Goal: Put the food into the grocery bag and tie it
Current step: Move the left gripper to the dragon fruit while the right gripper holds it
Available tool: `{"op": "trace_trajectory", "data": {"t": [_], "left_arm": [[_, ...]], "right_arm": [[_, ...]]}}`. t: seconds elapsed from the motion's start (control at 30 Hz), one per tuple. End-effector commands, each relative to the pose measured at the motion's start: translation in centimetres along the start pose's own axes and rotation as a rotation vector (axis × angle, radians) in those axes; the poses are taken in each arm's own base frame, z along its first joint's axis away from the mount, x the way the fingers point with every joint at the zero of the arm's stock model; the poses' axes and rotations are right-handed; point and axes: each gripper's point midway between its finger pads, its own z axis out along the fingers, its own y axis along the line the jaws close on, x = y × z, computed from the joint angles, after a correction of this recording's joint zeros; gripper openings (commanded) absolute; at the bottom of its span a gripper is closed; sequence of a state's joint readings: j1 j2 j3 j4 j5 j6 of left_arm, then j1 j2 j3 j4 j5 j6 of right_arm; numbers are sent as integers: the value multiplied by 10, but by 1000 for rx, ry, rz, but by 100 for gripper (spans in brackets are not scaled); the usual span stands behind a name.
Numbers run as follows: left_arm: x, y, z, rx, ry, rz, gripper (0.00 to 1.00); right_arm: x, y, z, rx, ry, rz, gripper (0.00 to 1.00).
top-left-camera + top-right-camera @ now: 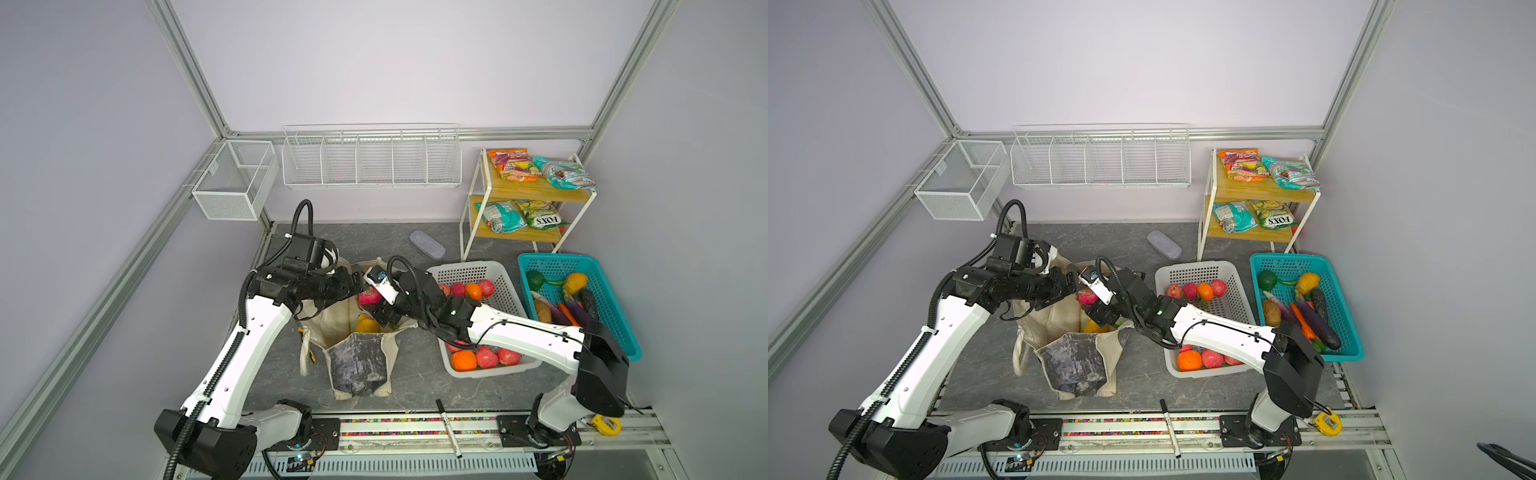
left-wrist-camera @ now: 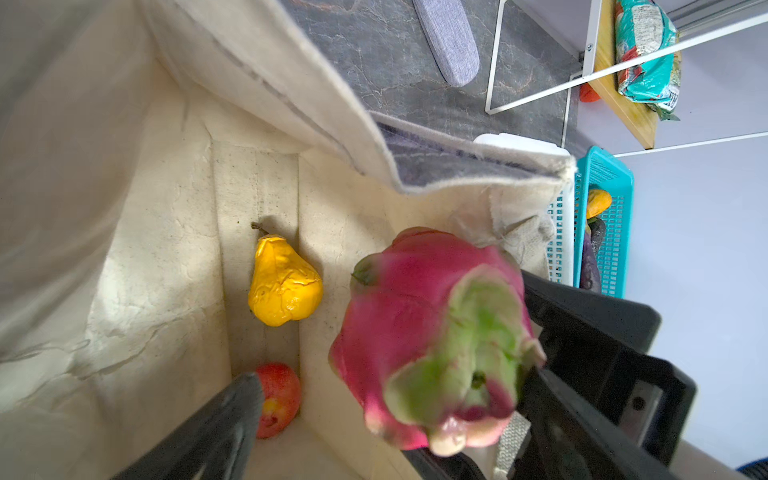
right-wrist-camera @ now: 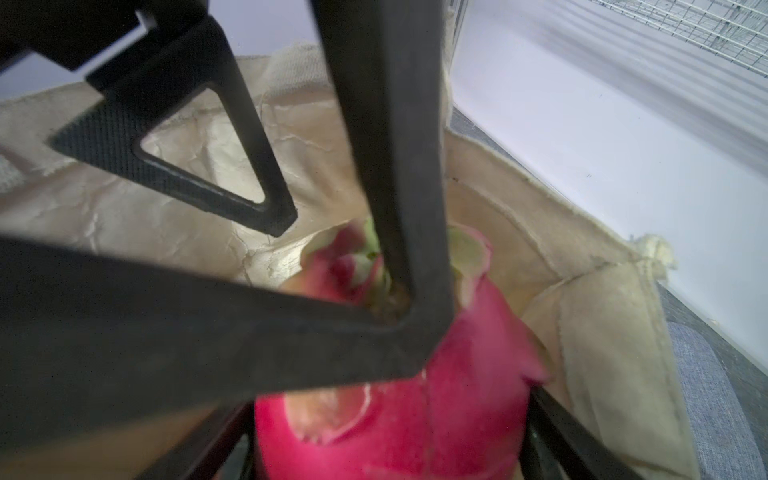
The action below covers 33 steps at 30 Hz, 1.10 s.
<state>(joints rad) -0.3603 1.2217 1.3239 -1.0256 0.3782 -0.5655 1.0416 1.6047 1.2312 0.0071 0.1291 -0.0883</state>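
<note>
The cream grocery bag [image 1: 328, 320] [image 1: 1075, 365] stands open mid-floor, its marbled panel facing the front. My right gripper [image 1: 372, 307] [image 3: 390, 432] is shut on a pink dragon fruit [image 1: 370, 297] [image 1: 1087, 297] [image 2: 428, 340] [image 3: 395, 415], held over the bag's mouth. My left gripper [image 1: 357, 286] [image 2: 332, 419] is open at the bag's far rim, its fingers spread close beside the fruit. Inside the bag lie a yellow pear [image 2: 284, 286] and a red apple [image 2: 280, 399]. More food fills the baskets at the right.
A white basket [image 1: 478, 270] of apples and oranges and a teal basket [image 1: 557, 259] of vegetables stand right of the bag. Behind them are a shelf [image 1: 536, 193] with snack packets and a grey case [image 1: 427, 244]. A marker [image 1: 448, 428] lies on the front rail.
</note>
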Motion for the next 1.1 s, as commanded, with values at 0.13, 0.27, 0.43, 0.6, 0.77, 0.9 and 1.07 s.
{"op": "trace_trajectory", "data": {"t": [0.13, 0.27, 0.43, 0.6, 0.77, 0.9, 1.07], "left_arm": [[30, -24, 13, 143, 142, 22, 99], [38, -24, 9, 147, 164, 30, 100], [46, -25, 11, 171, 200, 30, 99], [53, -21, 22, 148, 251, 31, 96], [57, 0, 30, 42, 270, 42, 90], [54, 16, 36, -41, 260, 43, 82], [45, 36, 40, -155, 231, 40, 71]], "right_arm": [[-40, 17, -12, -82, -137, -23, 88], [-40, 13, -11, -67, -130, -23, 88], [-40, 17, -9, -92, -124, -34, 88], [-41, 32, -4, -168, -125, -30, 88], [-39, 39, -1, -197, -116, -30, 88], [-30, 46, -1, -225, -91, -34, 88], [-21, 50, 0, -241, -71, -29, 88]]}}
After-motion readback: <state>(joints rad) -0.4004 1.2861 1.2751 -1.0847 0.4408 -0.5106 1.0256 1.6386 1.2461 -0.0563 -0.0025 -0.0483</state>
